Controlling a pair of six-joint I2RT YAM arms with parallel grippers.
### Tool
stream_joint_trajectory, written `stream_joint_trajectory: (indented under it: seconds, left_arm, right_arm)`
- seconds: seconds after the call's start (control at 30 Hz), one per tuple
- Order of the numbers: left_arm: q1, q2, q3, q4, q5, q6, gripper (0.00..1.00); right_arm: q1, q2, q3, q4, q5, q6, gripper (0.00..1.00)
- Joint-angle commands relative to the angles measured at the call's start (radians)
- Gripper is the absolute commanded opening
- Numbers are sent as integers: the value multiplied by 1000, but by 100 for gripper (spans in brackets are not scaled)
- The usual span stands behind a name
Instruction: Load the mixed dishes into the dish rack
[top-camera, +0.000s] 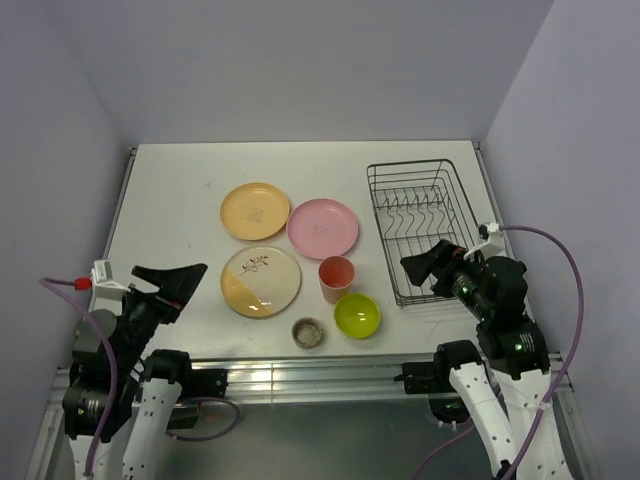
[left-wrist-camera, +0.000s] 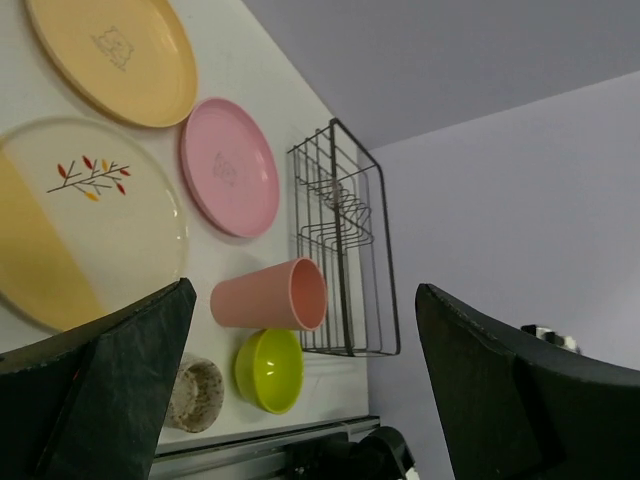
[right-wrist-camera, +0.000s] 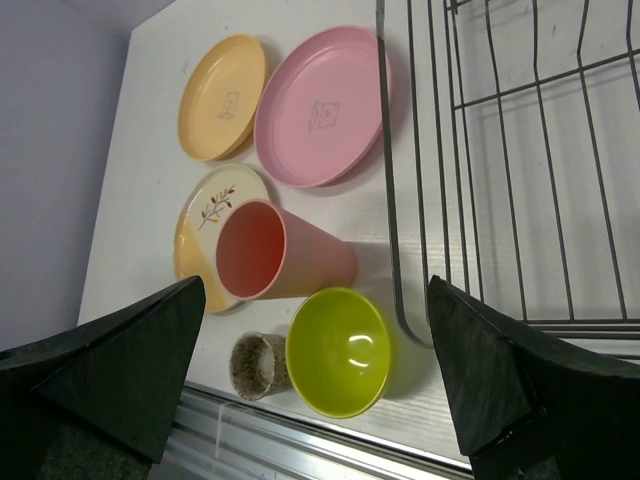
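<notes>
White tabletop (top-camera: 170, 200) under lilac walls carries everything. Left gripper (top-camera: 185, 283) gapes wide and empty, the cream-and-yellow plate (top-camera: 260, 281) just to its right. Beyond that sit orange plate (top-camera: 255, 211), pink plate (top-camera: 323, 228), pink cup (top-camera: 336, 278) (upright), lime-green bowl (top-camera: 357, 315) and small speckled grey bowl (top-camera: 307, 332). Right gripper (top-camera: 420, 268), likewise spread and empty, hangs over the near-left corner of the dish rack (top-camera: 420, 215), with cup and green bowl to its left.

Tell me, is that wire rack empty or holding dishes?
Empty: the dish rack shows only bare wires. The nearest dish, the pink plate, lies outside it on the table.
</notes>
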Motion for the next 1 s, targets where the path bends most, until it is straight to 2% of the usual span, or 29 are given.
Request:
stream_joint_trajectory:
  seconds: [0.0,0.17,0.3,0.43,0.53,0.57,0.67,0.7,0.73,0.83,0.97]
  left_arm:
    - [-1,120,46,-6,32,91,99]
    - [1,331,59,72,53,171,99]
    - [-1,538,114,110,40,237,95]
    - [-8,675,129,176,14,266,94]
    - [-33,767,143,192,0,254,92]
    - [-56,814,160,180,4,254,90]
    - [-97,906,247,72,-36,263,89]
    - [-114,922,270,-5,-34,254,89]
    - [-122,934,293,-38,-22,246,89]
    - [-183,934,356,-121,4,199,88]
    - [-249,910,390,-212,23,124,86]
  right_arm:
    - [-3,72,77,21,47,-50,100]
    - [5,216,167,70,26,-82,100]
    - [35,313,234,78,104,-108,100]
    - [112,411,265,61,125,-128,100]
    - [251,469,278,23,190,-88,100]
    - [323,474,281,21,182,-80,100]
    - [423,531,354,-83,196,-45,99]
    - [433,551,386,-124,193,-47,99]
    - [436,581,447,-217,205,-50,99]
    - [436,594,523,-356,199,-57,98]
    - [437,530,479,-410,61,2,90]
